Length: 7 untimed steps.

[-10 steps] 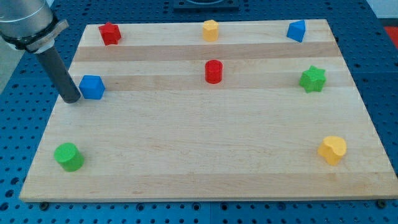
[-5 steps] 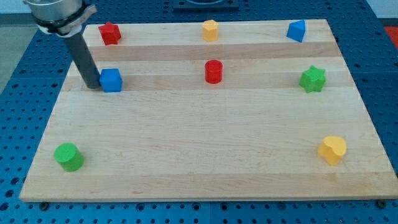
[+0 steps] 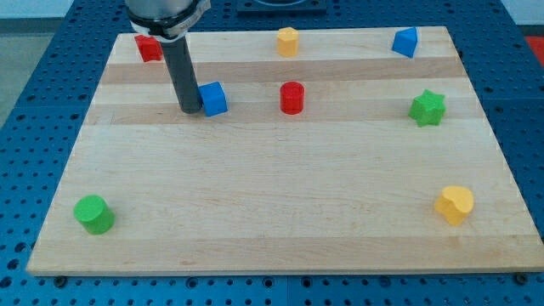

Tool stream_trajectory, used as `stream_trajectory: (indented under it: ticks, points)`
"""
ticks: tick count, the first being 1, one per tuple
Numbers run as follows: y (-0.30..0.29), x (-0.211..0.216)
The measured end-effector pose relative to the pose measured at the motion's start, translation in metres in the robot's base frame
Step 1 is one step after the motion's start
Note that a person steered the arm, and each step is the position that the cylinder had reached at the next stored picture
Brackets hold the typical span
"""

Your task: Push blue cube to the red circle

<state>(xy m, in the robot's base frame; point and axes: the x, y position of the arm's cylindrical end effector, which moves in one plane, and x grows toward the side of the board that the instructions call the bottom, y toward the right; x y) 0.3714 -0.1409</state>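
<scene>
Pushed rightward, blue cube (image 3: 213,99) touches my tip (image 3: 190,110), nearing red circle (image 3: 291,98).

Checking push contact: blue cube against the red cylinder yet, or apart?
Apart. The blue cube sits left of the red cylinder with bare wood between them; my tip is at the cube's left side.
</scene>
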Motion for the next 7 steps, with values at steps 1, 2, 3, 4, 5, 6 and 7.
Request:
stream_trajectory:
  ticks: [1, 2, 3, 4, 5, 6, 7]
  points:
    - [0.000, -0.010]
    - [0.002, -0.014]
    - [0.010, -0.014]
    - [0.022, -0.014]
    - [0.040, -0.014]
    - [0.058, -0.014]
    - [0.075, -0.014]
